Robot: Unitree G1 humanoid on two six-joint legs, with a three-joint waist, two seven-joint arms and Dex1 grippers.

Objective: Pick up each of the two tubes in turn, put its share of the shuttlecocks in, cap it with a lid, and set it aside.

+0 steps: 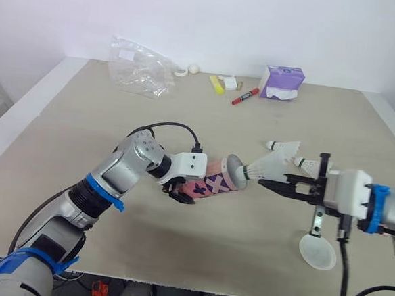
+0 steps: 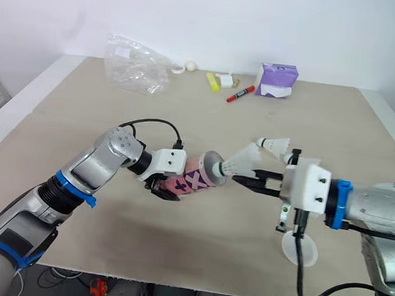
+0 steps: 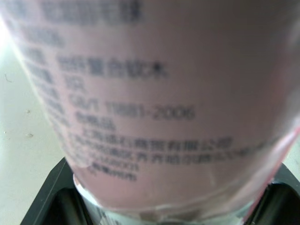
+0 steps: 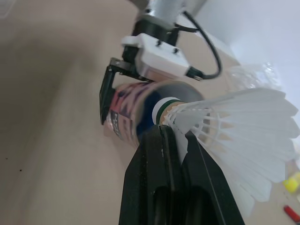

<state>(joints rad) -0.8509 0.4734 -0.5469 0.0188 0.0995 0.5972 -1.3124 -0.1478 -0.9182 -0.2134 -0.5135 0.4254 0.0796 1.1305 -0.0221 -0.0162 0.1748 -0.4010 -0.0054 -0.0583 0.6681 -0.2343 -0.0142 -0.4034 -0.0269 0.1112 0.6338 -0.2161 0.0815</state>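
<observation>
My left gripper [image 1: 181,191] is shut on a pink tube [image 1: 212,183] with dark cross marks, held tilted above the table, its open mouth [image 1: 235,171] facing right. My right gripper [image 1: 268,185] is shut on a white shuttlecock [image 1: 267,167], whose green-banded cork tip sits right at the tube's mouth. In the right wrist view the shuttlecock [image 4: 234,126] fans out past my fingers [image 4: 154,159], its cork against the tube [image 4: 131,115]. The left wrist view is close on the tube's printed wall [image 3: 154,103]. Two more shuttlecocks [image 1: 284,146] [image 1: 306,164] lie on the table. A translucent lid [image 1: 317,251] lies under my right arm.
At the table's far side lie a crumpled clear plastic bag [image 1: 139,66], a roll of tape [image 1: 181,72], a yellow highlighter [image 1: 216,84], a red marker [image 1: 244,96] and a purple tissue pack [image 1: 281,82]. The table's front edge [image 1: 174,288] is near my arms.
</observation>
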